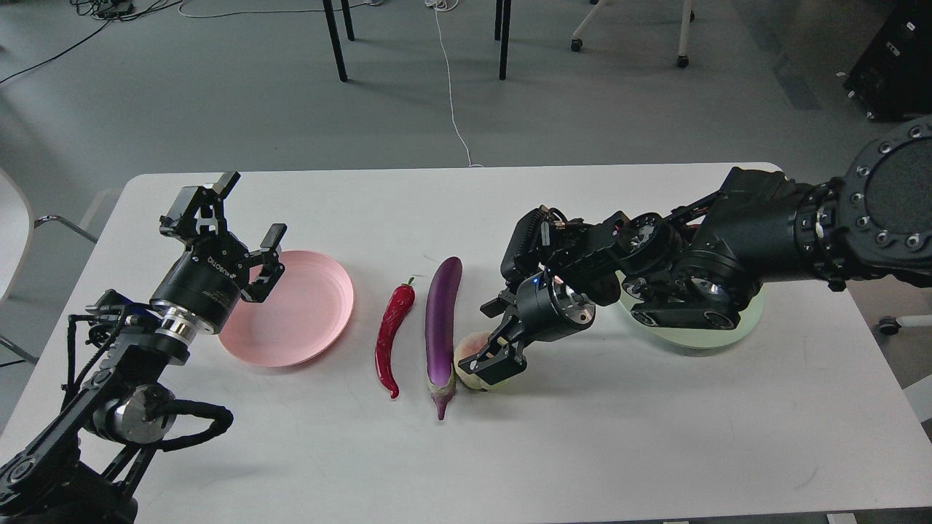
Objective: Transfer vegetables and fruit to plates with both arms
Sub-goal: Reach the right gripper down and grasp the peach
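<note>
The purple eggplant (441, 320) lies mid-table with the red chili pepper (391, 335) to its left. The peach (466, 360) sits against the eggplant's right side, mostly covered by my right gripper (494, 364), which is down over it with its fingers spread either side. The pale green plate (728, 331) at the right is largely hidden behind my right arm, and the pomegranate is hidden. My left gripper (244, 212) is open and empty above the far left edge of the pink plate (306, 313).
The white table's edge (466, 509) runs along the front. Chair and table legs (335, 44) and cables stand on the grey floor beyond the far edge. A black case (892, 65) is at the far right.
</note>
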Action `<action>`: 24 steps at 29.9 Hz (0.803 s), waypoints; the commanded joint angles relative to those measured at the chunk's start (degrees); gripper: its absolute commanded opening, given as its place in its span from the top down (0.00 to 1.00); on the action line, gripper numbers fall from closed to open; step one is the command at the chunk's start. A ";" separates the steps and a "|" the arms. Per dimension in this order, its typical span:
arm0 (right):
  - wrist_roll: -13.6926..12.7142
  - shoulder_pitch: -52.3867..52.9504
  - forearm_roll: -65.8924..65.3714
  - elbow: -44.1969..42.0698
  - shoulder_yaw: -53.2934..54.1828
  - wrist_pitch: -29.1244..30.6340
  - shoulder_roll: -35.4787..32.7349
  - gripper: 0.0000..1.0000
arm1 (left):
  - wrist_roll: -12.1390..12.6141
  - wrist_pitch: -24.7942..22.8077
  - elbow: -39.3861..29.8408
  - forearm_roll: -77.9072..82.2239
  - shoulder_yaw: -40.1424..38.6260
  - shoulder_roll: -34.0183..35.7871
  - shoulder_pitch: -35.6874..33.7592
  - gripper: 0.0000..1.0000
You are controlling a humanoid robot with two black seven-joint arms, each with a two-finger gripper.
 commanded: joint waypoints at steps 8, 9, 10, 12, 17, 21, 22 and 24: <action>0.00 -1.04 -0.02 -1.11 -0.15 -0.31 0.01 0.03 | 0.00 -0.05 -0.02 0.00 -0.61 0.00 0.64 0.02; 0.00 -1.13 -0.02 -1.11 -0.15 -0.31 0.01 0.03 | 0.00 -0.05 -0.02 0.00 -0.61 0.00 0.64 0.02; 0.00 -1.13 -0.02 -1.02 -0.15 -0.31 0.01 0.03 | 0.00 -0.05 -0.02 0.00 -0.61 0.00 0.64 0.02; 0.00 -1.13 -0.02 -0.85 -0.15 -0.22 0.01 0.03 | 0.00 -0.13 -0.02 0.00 -0.61 0.00 0.64 0.02; 0.00 -1.13 0.06 -0.67 -1.56 -0.22 0.01 0.03 | 0.00 -0.05 -0.02 0.00 -0.61 0.00 0.64 0.02; 0.00 -1.13 0.06 -0.58 -1.56 -0.22 0.01 0.03 | 0.00 -0.13 -0.02 0.00 -0.61 0.09 0.64 0.02; 0.00 -1.13 0.06 -0.58 -1.56 -0.22 0.01 0.03 | 0.00 -0.13 -0.02 0.00 -0.61 0.09 0.73 0.02; 0.00 -1.22 0.06 -0.58 -1.56 -0.31 0.01 0.03 | 0.00 -0.13 -0.02 0.00 -0.61 0.09 0.64 0.02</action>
